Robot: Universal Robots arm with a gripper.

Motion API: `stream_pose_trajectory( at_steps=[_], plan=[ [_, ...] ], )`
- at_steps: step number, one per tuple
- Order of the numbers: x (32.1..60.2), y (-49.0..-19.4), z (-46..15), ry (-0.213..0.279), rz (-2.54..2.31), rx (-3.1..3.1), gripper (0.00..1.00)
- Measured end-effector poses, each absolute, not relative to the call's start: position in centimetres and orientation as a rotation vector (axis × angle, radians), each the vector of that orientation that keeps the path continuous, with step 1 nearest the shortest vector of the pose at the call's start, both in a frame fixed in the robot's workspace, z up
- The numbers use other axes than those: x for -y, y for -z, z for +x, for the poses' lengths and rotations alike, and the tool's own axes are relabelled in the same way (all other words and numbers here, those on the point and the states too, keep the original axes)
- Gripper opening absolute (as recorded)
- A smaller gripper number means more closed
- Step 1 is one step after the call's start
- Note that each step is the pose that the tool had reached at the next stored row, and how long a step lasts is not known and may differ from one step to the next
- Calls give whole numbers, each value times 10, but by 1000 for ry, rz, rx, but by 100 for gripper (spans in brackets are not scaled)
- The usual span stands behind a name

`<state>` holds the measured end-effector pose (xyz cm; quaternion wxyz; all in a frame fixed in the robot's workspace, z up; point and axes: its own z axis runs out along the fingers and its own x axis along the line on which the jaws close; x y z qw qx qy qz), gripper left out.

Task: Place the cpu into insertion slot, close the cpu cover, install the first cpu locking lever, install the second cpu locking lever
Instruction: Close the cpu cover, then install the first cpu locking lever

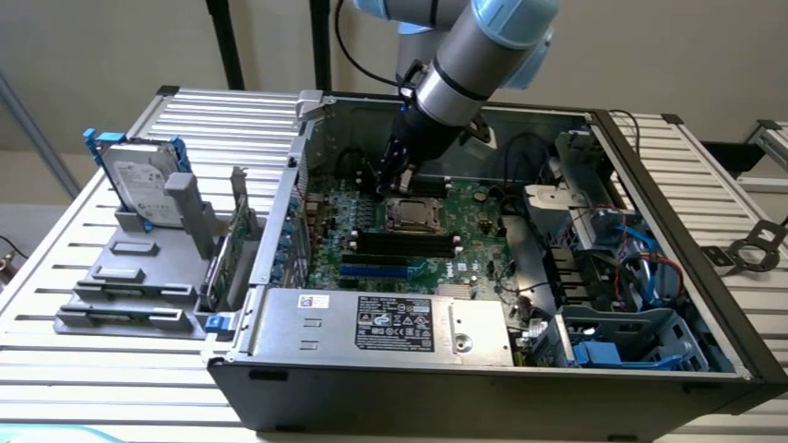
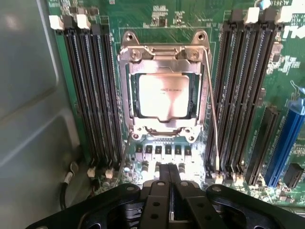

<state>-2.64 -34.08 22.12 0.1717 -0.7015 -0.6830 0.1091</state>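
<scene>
cpu [image 2: 164, 97] beneath lowered cpu cover [image 2: 162, 53]

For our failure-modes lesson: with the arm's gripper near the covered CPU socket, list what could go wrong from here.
1. The shut gripper hangs close to small board parts beside the cpu cover; a slip might strike them.
2. The thin wire lever runs beside the memory slots; pushed crookedly, it may bend.

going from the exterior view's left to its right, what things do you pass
hard drive → upright green card → cpu → blue cables → black ring-shaped bracket
</scene>
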Motion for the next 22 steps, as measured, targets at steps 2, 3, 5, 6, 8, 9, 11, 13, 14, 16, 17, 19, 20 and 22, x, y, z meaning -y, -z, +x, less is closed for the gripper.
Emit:
stream_pose_trajectory(
  at_steps=[2, 3, 5, 6, 8, 9, 11, 13, 14, 16, 17, 19, 20, 22],
  plan=[
    [341, -221, -26, -310, -1991, 1939, 11],
    [341, -221, -26, -311, -1992, 1939, 11],
    [341, -221, -26, -314, -1994, 1940, 11],
    [341, -221, -26, -315, -1994, 1940, 11],
    [341, -221, -26, -317, -1996, 1940, 11],
    [341, -221, -26, -318, -1997, 1941, 11],
    [341, -221, -26, -321, -1998, 1941, 11],
    [341, -221, -26, -323, -1999, 1942, 11],
    [341, -221, -26, -324, -2000, 1942, 11],
    [341, -221, -26, -327, -2002, 1942, 11],
    [341, -221, -26, -328, -2002, 1943, 11],
    [341, -221, -26, -329, -2003, 1943, 11],
    [341, -221, -27, -329, -2003, 1943, 11],
    [341, -223, -30, -328, -2003, 1943, 11]
  ],
)
